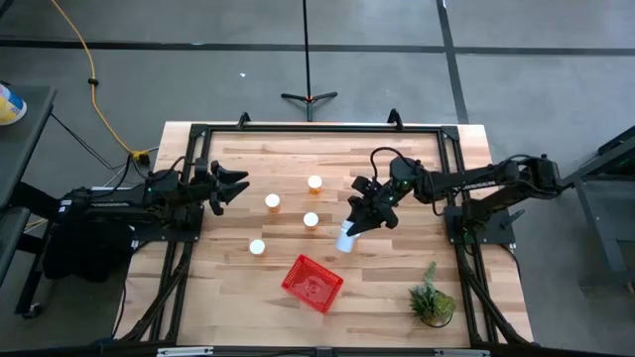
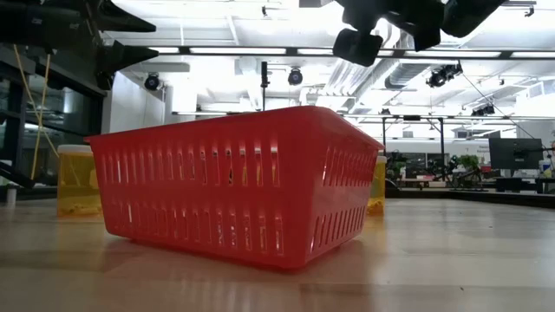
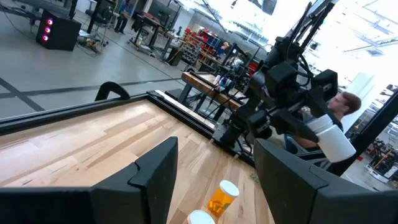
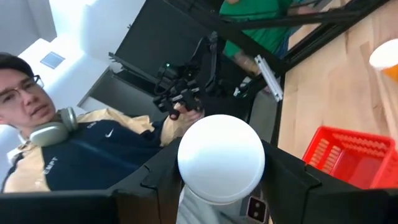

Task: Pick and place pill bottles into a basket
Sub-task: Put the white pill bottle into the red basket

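The right end effector [image 1: 349, 234] hangs above the wooden surface [image 1: 397, 288], fingers pinching a pill bottle [image 1: 344, 240] by its body, white cap facing back toward the palm. It's carried lifted and tilted, presumably so it clears the others on the way. The red mesh basket [image 1: 313, 283] sits just beyond it, nearer the front edge, and looks empty from above. Four more bottles [image 1: 272, 202] stand upright mid-surface, white caps over amber bodies, loosely scattered and well apart from each other. The left end effector [image 1: 236, 186] waits at the left side, fingers spread and holding nothing, pointed at the nearest bottle. A small potted plant [image 1: 432, 299] stands off at the front right corner, out of the way.
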### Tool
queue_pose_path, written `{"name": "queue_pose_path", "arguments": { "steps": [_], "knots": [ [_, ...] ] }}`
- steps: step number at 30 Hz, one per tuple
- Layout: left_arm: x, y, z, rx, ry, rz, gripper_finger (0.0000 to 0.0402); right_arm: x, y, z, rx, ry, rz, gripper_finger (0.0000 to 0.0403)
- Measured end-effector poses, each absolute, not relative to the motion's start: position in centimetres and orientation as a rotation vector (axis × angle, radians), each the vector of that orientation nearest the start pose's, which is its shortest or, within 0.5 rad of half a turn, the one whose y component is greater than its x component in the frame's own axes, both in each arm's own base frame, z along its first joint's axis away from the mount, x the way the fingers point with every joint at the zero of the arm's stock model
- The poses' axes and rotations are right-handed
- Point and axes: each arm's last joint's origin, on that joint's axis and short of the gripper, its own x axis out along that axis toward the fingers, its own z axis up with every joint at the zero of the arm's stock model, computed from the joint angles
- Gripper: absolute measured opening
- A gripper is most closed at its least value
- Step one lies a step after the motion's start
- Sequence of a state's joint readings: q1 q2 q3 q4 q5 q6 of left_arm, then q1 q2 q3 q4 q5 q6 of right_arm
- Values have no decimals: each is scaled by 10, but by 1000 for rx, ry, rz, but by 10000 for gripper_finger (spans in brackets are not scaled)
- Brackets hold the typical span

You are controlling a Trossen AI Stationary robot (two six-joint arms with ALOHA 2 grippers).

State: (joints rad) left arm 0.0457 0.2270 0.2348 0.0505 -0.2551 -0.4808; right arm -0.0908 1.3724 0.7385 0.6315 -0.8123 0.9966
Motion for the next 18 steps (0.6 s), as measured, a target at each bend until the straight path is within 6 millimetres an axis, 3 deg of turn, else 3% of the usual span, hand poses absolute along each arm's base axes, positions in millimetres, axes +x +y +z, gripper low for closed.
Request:
{"name": "queue_pose_path", "arguments": {
  "steps": [18],
  "knots": [
    [102, 12, 230, -483, -129, 281, 243, 288, -4, 263, 991, 429, 703, 170]
  ]
}}
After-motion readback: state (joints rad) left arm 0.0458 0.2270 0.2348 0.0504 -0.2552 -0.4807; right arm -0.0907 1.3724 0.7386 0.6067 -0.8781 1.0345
